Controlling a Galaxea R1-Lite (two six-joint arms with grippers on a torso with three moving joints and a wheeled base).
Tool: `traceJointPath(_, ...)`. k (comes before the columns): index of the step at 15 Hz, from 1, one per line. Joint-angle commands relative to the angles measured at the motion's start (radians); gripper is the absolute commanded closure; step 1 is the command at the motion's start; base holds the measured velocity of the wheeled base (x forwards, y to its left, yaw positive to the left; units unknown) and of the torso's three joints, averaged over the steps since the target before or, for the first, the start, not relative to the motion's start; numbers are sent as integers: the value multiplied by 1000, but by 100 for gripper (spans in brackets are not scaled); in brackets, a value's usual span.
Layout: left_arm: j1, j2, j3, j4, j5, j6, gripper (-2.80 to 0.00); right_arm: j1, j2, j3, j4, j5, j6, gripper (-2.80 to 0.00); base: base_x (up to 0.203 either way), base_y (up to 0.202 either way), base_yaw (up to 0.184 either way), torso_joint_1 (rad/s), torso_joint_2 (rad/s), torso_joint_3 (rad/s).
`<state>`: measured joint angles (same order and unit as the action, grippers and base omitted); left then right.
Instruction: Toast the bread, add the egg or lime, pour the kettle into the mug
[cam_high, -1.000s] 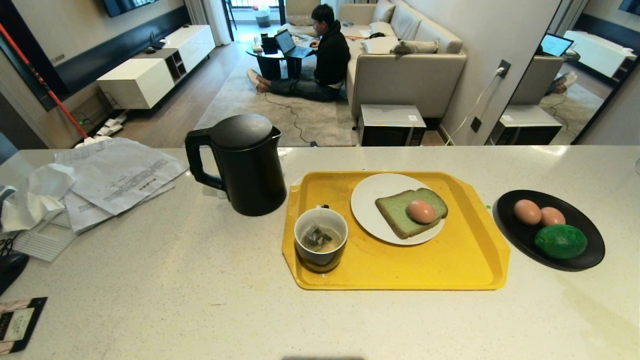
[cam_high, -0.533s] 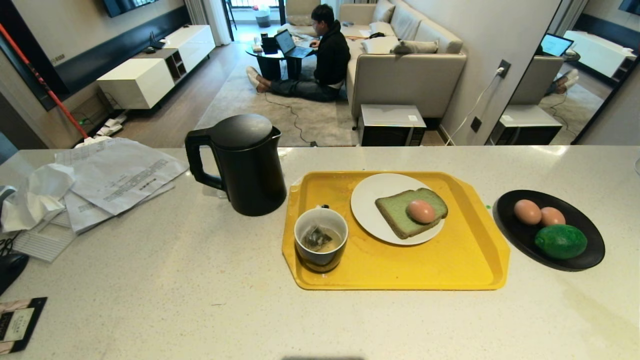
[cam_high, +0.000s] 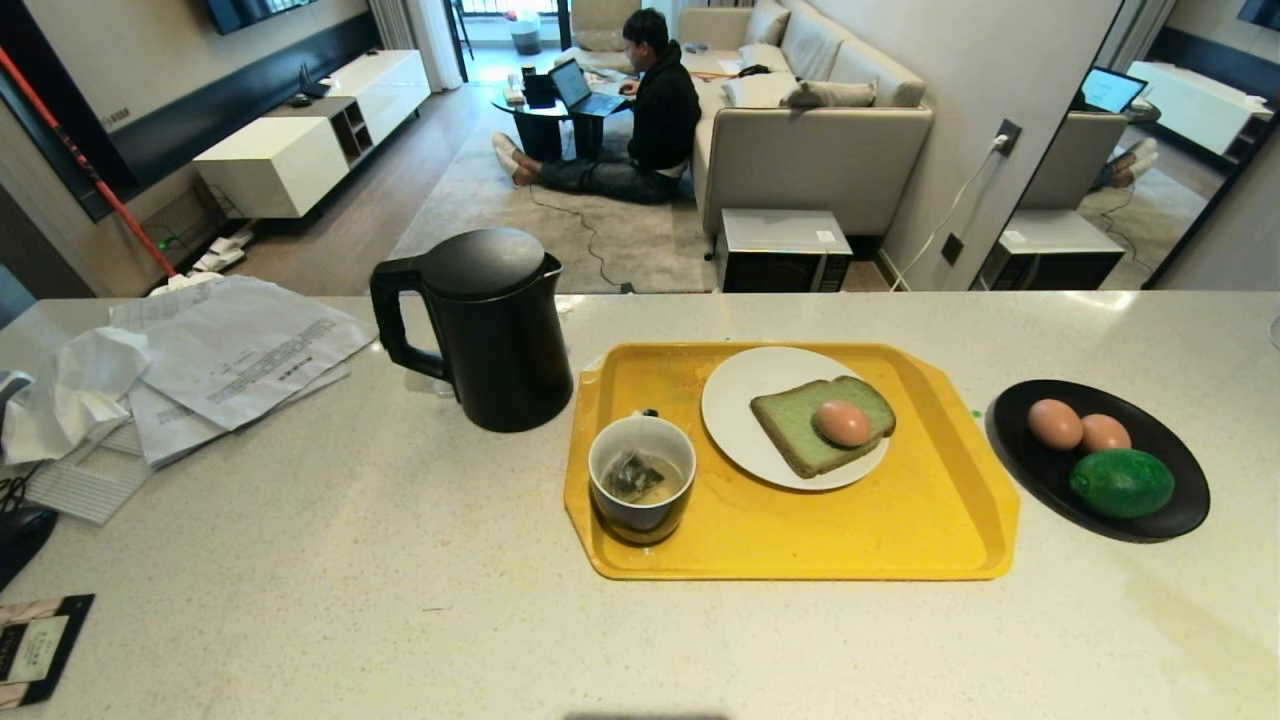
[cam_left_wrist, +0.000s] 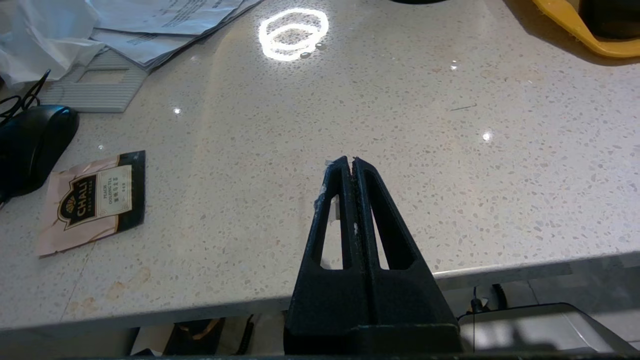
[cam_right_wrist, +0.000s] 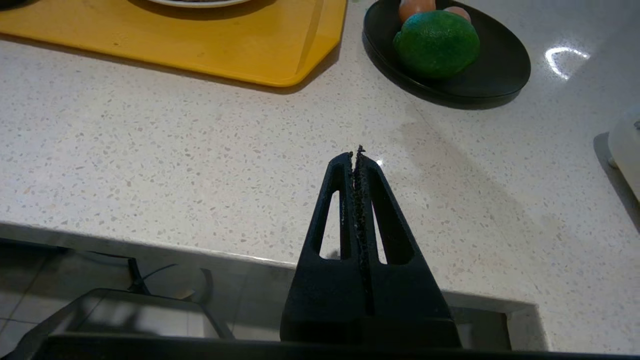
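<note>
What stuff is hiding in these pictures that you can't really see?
- Kettle, head view: its closed lid hides any water inside.
- Mug, left wrist view: cut off by the picture's edge.
- Printed papers, head view: the writing is too small to read.
- Both grippers: outside the head view.

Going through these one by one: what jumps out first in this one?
A yellow tray sits mid-counter, holding a white plate with green bread topped by an egg, and a mug with a teabag. The black kettle stands left of it.
</note>
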<state>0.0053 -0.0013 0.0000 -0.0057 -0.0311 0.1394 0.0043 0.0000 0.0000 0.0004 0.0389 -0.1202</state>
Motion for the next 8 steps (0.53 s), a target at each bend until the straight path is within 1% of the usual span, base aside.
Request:
traceJointPath(1,1,0,0,1,2,-12,0,0,0,2,2,-4,5,0,0,0,0,0,0,0)
traceJointPath(3,1,1,0,0,9,-57,0,0,0,2,3,-8,27,0,0,0,0,0,0,0)
traceJointPath(5,1,1,0,-2,16,-121,0,0,0,1,1,-10,47,0,0,0,0,0,0,0)
traceJointPath(6,1,1,0,-3,30,-135,0,0,0,1,1,-11,57,0,0,0,0,0,0,0)
traceJointPath(8,1,0,0,-3,33,-135,0,0,0,2,1,-11,57,0,0,0,0,0,0,0)
